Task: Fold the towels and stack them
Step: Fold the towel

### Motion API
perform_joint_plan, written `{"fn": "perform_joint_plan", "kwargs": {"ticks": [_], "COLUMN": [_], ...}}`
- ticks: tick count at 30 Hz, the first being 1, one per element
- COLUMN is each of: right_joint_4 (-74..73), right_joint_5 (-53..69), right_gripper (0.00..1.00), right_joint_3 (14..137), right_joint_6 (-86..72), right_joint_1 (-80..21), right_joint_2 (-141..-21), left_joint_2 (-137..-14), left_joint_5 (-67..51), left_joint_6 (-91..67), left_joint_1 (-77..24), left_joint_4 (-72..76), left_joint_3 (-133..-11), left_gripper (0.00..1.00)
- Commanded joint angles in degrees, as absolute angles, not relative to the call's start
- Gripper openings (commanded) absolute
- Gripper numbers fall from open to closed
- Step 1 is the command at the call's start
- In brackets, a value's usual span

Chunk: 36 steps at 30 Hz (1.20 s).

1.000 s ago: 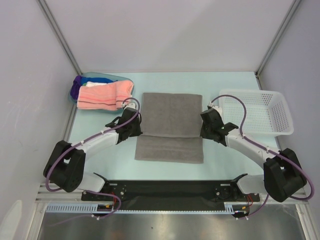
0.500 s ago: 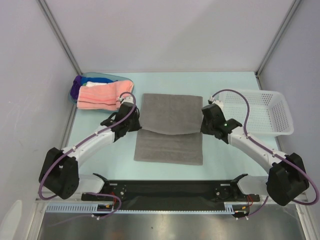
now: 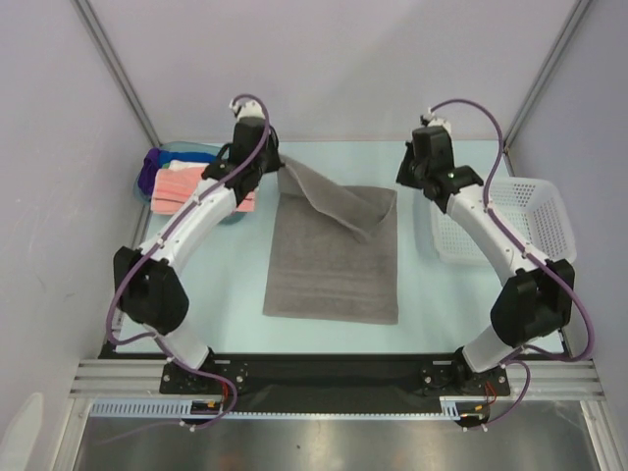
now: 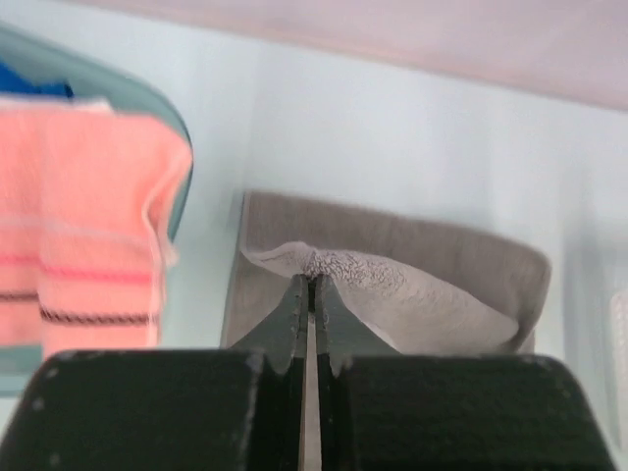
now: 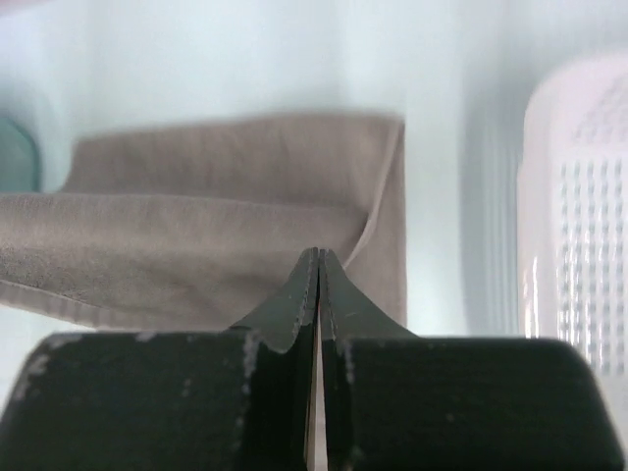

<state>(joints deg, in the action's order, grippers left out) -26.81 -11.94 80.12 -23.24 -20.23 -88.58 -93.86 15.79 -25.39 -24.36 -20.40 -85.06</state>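
The grey towel point(image 3: 334, 280) lies lengthwise on the table's middle. My left gripper point(image 3: 280, 165) is shut on its far left corner and holds it up, so a fold of cloth sags diagonally down to the right. In the left wrist view the pinched corner point(image 4: 339, 263) sits at my fingertips point(image 4: 312, 281). My right gripper point(image 3: 404, 183) is shut, hovering over the far right corner, which lies flat. In the right wrist view no cloth shows between the shut tips point(image 5: 317, 253), and the towel point(image 5: 196, 235) lies below them. A folded salmon pink towel point(image 3: 186, 186) lies at the far left.
The pink towel rests on a translucent blue tub point(image 3: 186, 149) holding purple point(image 3: 149, 172) and blue cloth; it also shows in the left wrist view point(image 4: 78, 226). A white mesh basket point(image 3: 525, 211) stands at the right, also in the right wrist view point(image 5: 579, 196). Grey walls close off the back and sides.
Both arms swung from the towel's middle to its far edge and rose. The folded-over layer was drawn back; the left corner is now held high and the right corner lies flat.
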Motion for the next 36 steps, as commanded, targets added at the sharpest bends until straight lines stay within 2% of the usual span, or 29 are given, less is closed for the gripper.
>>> {"fn": "perform_joint_plan", "kwargs": {"ticks": [1,6,9,13,17,18,20,21,28,31,36], "right_joint_4": [-26.36,-30.32,-30.5,-24.18,-16.8,-14.61,-12.05,-9.6,-4.04,-1.59,2.9], "right_joint_5": [-10.02,-9.85,-10.98,-10.46,-8.97,-9.57,-10.28,-9.94,-7.82,-8.79,-8.7], "right_gripper": [0.0,0.0,0.0,0.01,0.09,0.14,0.24,0.25,0.29,0.34,0.34], "right_joint_3": [89.63,96.33,93.26,82.55,75.07,75.06,76.45,77.16,87.7,91.31,95.53], "right_joint_6": [-20.48,-19.86,-20.39,-22.67,-25.92,-25.93,-26.28,-26.71,-34.62,-39.98,-48.07], "right_joint_1": [-18.63,-18.46,-20.29,-25.38,-31.0,-32.59,-35.84,-36.56,-39.81,-40.78,-41.66], "right_joint_2": [-92.09,-94.75,-94.49,-91.94,-92.81,-94.81,-97.19,-98.77,-113.19,-118.2,-125.41], "left_joint_2": [-96.93,-99.23,-98.18,-96.24,-97.38,-98.08,-98.87,-99.31,-104.41,-105.82,-108.01], "left_joint_5": [16.7,15.56,13.98,14.14,14.76,14.94,15.73,16.69,22.14,23.81,24.79], "left_joint_6": [-21.19,-20.39,-21.7,-22.33,-22.5,-22.24,-21.62,-21.36,-18.64,-18.02,-16.7], "left_joint_1": [-22.15,-21.8,-21.8,-23.73,-23.91,-23.91,-23.91,-23.82,-23.12,-22.85,-22.06], "left_joint_4": [-21.26,-23.73,-22.15,-18.19,-18.37,-18.28,-18.37,-18.54,-21.35,-21.88,-21.97], "left_joint_3": [-96.04,-102.92,-98.37,-90.27,-88.07,-88.15,-88.85,-89.38,-95.35,-97.2,-98.88], "left_gripper": [0.0,0.0,0.0,0.0,0.0,0.0,0.0,0.0,0.0,0.0,0.0]}}
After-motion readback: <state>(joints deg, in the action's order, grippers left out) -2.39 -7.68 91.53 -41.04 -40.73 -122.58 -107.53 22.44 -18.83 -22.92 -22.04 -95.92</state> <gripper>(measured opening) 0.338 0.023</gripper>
